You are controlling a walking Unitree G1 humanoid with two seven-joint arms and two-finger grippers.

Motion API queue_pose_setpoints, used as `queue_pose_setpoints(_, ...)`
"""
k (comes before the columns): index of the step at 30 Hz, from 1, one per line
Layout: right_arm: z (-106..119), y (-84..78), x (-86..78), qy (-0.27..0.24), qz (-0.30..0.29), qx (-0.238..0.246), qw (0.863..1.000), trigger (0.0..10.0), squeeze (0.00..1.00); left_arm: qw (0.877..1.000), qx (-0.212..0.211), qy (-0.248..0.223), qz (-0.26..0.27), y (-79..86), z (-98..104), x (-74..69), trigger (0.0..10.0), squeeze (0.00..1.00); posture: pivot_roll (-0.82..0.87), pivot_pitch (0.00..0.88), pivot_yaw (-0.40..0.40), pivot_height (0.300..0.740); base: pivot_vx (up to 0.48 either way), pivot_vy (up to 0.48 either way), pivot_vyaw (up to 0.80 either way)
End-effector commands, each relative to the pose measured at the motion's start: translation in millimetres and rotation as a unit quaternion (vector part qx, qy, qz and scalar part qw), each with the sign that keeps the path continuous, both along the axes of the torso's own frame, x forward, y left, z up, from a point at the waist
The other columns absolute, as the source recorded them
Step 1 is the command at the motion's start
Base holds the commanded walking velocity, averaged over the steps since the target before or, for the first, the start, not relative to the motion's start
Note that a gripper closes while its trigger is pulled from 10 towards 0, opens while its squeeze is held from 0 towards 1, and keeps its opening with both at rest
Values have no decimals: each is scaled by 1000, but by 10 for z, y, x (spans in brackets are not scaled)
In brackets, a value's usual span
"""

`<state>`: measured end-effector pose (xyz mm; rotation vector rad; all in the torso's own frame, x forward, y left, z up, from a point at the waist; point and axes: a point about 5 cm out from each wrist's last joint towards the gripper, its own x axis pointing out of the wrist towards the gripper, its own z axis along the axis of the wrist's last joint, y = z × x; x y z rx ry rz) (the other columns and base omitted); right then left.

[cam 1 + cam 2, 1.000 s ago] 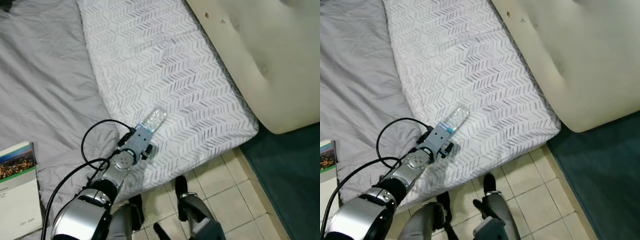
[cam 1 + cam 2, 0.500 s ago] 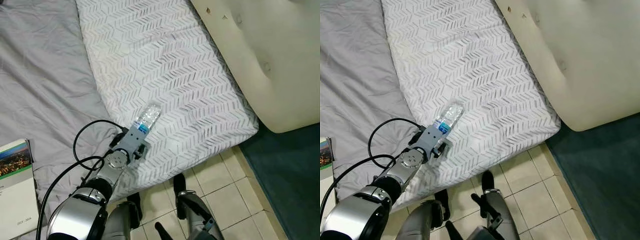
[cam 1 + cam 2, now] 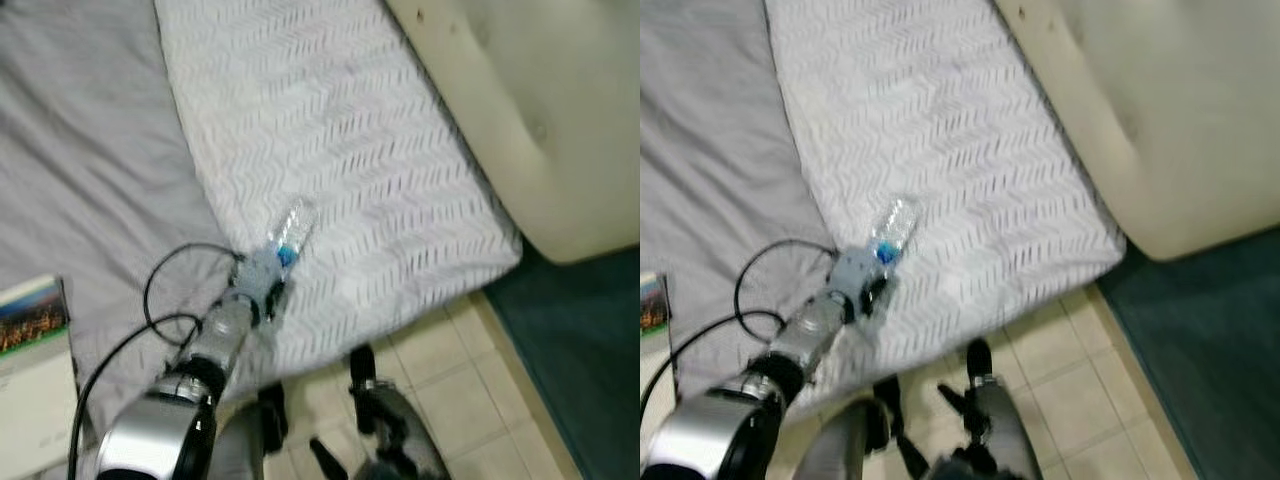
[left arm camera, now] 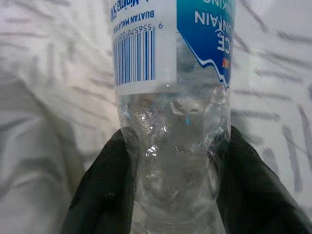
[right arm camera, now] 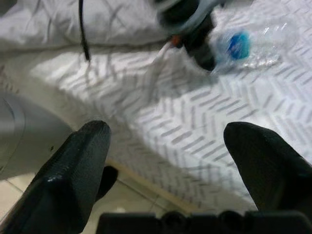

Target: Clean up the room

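A clear plastic water bottle (image 3: pixel 293 224) with a blue and white label lies on the white chevron blanket (image 3: pixel 340 120) of the bed. My left gripper (image 3: pixel 275 258) reaches to the bottle's near end. In the left wrist view the bottle (image 4: pixel 173 112) sits between the two black fingers (image 4: pixel 105 190), which press against both its sides. My right gripper (image 3: pixel 345 410) hangs higher than the bed top, over the tiled floor, open, and its wrist view shows the bottle (image 5: pixel 248 46) beyond the wide-spread fingers (image 5: pixel 80 165).
A grey sheet (image 3: pixel 90 170) covers the bed's left part, with a book (image 3: pixel 35 350) at its near left edge. A cream padded headboard stands at the right. Beige tiles (image 3: pixel 470 400) and a teal rug (image 3: pixel 590 350) lie below it.
The head views have gone blurred and shifted a little. My left gripper has shifted and turned a little with the bottle in its grip; the bottle stays on the blanket.
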<state>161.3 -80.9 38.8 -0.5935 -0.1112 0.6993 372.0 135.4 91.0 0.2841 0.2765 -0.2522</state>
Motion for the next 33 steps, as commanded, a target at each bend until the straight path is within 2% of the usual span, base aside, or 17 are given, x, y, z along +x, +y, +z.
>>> queue_pose_setpoints(1, -191, -6, -64, 25, 10, -21, 999, 10000, 0, 999, -30, -8, 7, 148, -30, -38, 0, 0, -223, 636, 65, 740, 0, 0, 0)
queue_pose_setpoints(2, -191, -6, -64, 25, 10, -21, 999, 10000, 0, 999, -30, -8, 7, 148, -30, -38, 0, 0, -223, 636, 65, 740, 0, 0, 0)
queue_pose_setpoints(3, -166, -81, 93, 22, -16, -16, 999, 10000, 0, 997, -73, -32, -15, 199, -1, -69, 0, 0, -181, 600, 83, 740, 0, 0, 0)
queue_pose_setpoints(4, -134, -112, 141, 24, -30, -7, 999, 10000, 0, 995, -86, -40, -26, 206, -8, -97, 0, 0, -171, 585, 87, 740, 0, 0, 0)
queue_pose_setpoints(8, -87, -163, 201, 24, -49, 16, 998, 10000, 0, 991, -114, -47, -43, 207, -42, -160, 0, 0, -151, 548, 90, 740, 0, 0, 0)
queue_pose_setpoints(10, -1, -267, 299, 17, -70, 48, 996, 10000, 0, 984, -154, -64, -56, 197, -96, -392, 0, 0, -85, 405, 93, 740, 0, 0, 0)
queue_pose_setpoints(11, -1, -267, 299, 17, -70, 48, 996, 10000, 0, 984, -154, -64, -56, 197, -96, -392, 0, 0, -85, 405, 93, 740, 0, 0, 0)
queue_pose_setpoints(12, 41, -331, 374, 15, -88, 64, 994, 10000, 0, 981, -168, -71, -60, 181, -95, -522, 0, 0, -68, 378, 92, 740, 0, 0, 0)
queue_pose_setpoints(13, 77, -436, 519, 18, -126, 96, 987, 10000, 0, 979, -175, -85, -66, 138, -81, -693, 0, 0, -34, 322, 96, 740, 0, 0, 0)
queue_pose_setpoints(15, 75, -478, 583, 23, -143, 108, 984, 10000, 0, 978, -174, -89, -67, 111, -90, -733, 0, 0, -23, 297, 93, 740, 0, 0, 0)
queue_pose_setpoints(20, 220, -703, 892, 72, -238, 233, 940, 10000, 0, 974, -186, -127, -25, 18, -14, -942, 0, 0, 39, 136, 70, 740, 0, 0, 0)
queue_pose_setpoints(21, 220, -703, 892, 72, -238, 233, 940, 10000, 0, 974, -186, -127, -25, 18, -14, -942, 0, 0, 39, 136, 70, 740, 0, 0, 0)
queue_pose_setpoints(22, 257, -752, 965, 91, -250, 270, 925, 10000, 0, 974, -183, -134, -5, 8, 4, -998, 0, 0, 51, 67, 50, 740, 0, 0, 0)
queue_pose_setpoints(28, 261, -817, 1054, 106, -248, 290, 918, 10000, 0, 976, -176, -128, 30, 43, 35, -1082, 0, 0, 57, 6, 39, 740, 0, 0, 0)
queue_pose_setpoints(31, 250, -947, 1069, 114, -264, 297, 911, 10000, 0, 971, -204, -114, 52, 84, 65, -1140, 0, 0, 54, 0, 34, 740, 0, 0, 0)
queue_pose_setpoints(32, 251, -1005, 1073, 116, -271, 303, 906, 10000, 0, 973, -195, -109, 57, 108, 65, -1173, 2392, 0, 57, 0, 35, 740, 0, 0, 0)
queue_pose_setpoints(33, 248, -1052, 1073, 120, -275, 305, 904, 10000, 0, 976, -185, -99, 61, 125, 34, -1185, 10000, 0, 58, 0, 33, 740, 0, 0, 675)
